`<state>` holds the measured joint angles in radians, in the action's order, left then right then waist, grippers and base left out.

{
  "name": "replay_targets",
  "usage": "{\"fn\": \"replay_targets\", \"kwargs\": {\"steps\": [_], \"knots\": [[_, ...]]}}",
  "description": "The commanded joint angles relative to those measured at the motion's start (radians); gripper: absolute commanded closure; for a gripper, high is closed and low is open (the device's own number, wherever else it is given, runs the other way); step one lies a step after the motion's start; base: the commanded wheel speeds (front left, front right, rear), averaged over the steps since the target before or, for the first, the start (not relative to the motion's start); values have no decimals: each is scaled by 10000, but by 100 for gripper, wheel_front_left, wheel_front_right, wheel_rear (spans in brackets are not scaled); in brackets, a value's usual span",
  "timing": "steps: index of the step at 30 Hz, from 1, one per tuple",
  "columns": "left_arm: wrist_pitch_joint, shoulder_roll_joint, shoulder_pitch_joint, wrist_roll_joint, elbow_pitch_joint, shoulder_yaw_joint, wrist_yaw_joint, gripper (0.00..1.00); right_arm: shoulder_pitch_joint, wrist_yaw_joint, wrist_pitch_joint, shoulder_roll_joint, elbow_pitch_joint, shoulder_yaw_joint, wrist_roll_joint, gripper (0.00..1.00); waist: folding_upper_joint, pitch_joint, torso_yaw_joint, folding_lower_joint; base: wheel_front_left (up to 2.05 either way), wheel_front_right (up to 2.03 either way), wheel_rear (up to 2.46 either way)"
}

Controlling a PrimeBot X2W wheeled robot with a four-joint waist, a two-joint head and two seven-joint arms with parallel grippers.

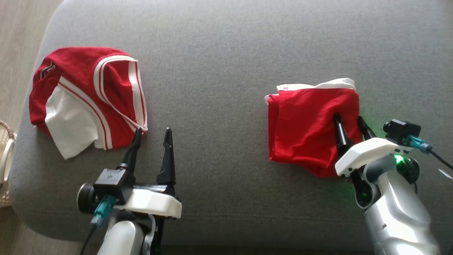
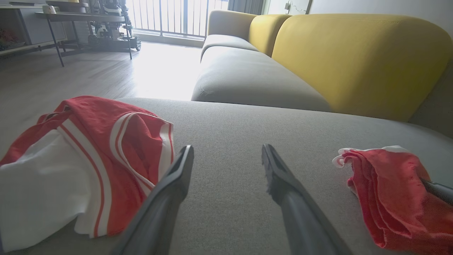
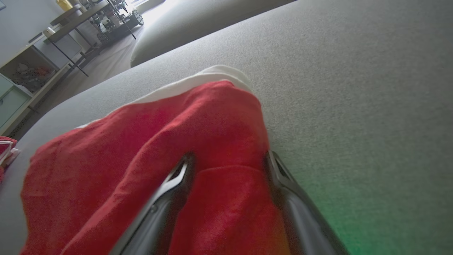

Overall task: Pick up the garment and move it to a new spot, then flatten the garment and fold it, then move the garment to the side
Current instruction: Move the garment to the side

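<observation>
We see the folded garment (image 1: 300, 131) lying on the grey sofa seat (image 1: 219, 71), in its right half and closer to the near edge. It is a red square with a strip of white showing along its far side. Our right gripper (image 1: 348, 117) is down on this garment's right side with its fingers spread. One finger (image 1: 340, 132) lies on top of the red cloth and the other runs along the garment's right edge. In the right wrist view a ridge of red fabric bulges up between the two fingers without being squeezed.

Our left gripper (image 1: 152, 130) sits over the left half of the seat near the near edge, its fingers also spread wide with bare grey fabric between them. Its left fingertip is right at the near right corner of a striped garment (image 1: 88, 92); we cannot tell whether it touches. That garment, red with white bands and a white panel, lies crumpled by the seat's left edge, well apart from the folded one. In the left wrist view a yellow backrest (image 2: 354, 56) rises beyond the seat's far edge.
</observation>
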<state>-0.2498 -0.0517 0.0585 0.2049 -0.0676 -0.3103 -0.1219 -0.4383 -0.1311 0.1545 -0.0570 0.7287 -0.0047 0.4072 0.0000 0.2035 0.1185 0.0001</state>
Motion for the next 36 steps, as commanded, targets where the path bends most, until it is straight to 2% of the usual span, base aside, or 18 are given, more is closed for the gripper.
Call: {"fn": "replay_targets", "kwargs": {"steps": [1, 7, 8, 9, 10, 20, 26, 30, 36], "knots": [[-120, 15, 440, -16, 297, 298, 41, 0, -394, 4, 159, 66, -83, 120, -128, 0, 0, 138, 105, -1, 0, 0, 0], [-120, 15, 592, -42, 298, 308, 29, 0, -1037, 4, 408, 67, 927, -17, -562, 0, 0, 351, 151, -1, 0, 0, 0], [-120, 15, 608, -44, 297, 312, 22, 0, -1112, 4, 430, 67, 1052, 12, -628, 13, 0, 367, 138, -1, 0, 0, 0], [-120, 15, 624, -49, 289, 312, 17, 0, -1184, 4, 453, 67, 1166, 48, -691, 73, 0, 379, 121, -1, 0, 0, 0], [-120, 15, 642, -53, 278, 310, 16, 0, -1250, 4, 477, 67, 1263, 93, -743, 100, 0, 384, 99, -1, 0, 0, 0], [-120, 15, 719, -73, 260, 364, 22, 0, -1666, 4, 719, -245, 1883, 753, -1276, 100, 0, 289, -239, -1, 0, 0, 0], [-120, 15, 827, -208, 416, 409, 108, 0, -2198, 4, 740, -771, 2007, 1565, -2143, 100, 0, 540, -698, -1, 0, 0, 0], [-120, 15, 1139, -525, 519, 414, 281, 0, -2776, 4, 718, -1182, 1974, 1828, -2378, 100, 0, 1013, -1193, -1, 0, 0, 0], [-120, -163, 2209, -1237, 556, 486, 870, 0, -4015, 4, 749, -1676, 1813, 2226, -2398, 100, 0, 2129, -2378, -1, 0, 0, 0]]}}
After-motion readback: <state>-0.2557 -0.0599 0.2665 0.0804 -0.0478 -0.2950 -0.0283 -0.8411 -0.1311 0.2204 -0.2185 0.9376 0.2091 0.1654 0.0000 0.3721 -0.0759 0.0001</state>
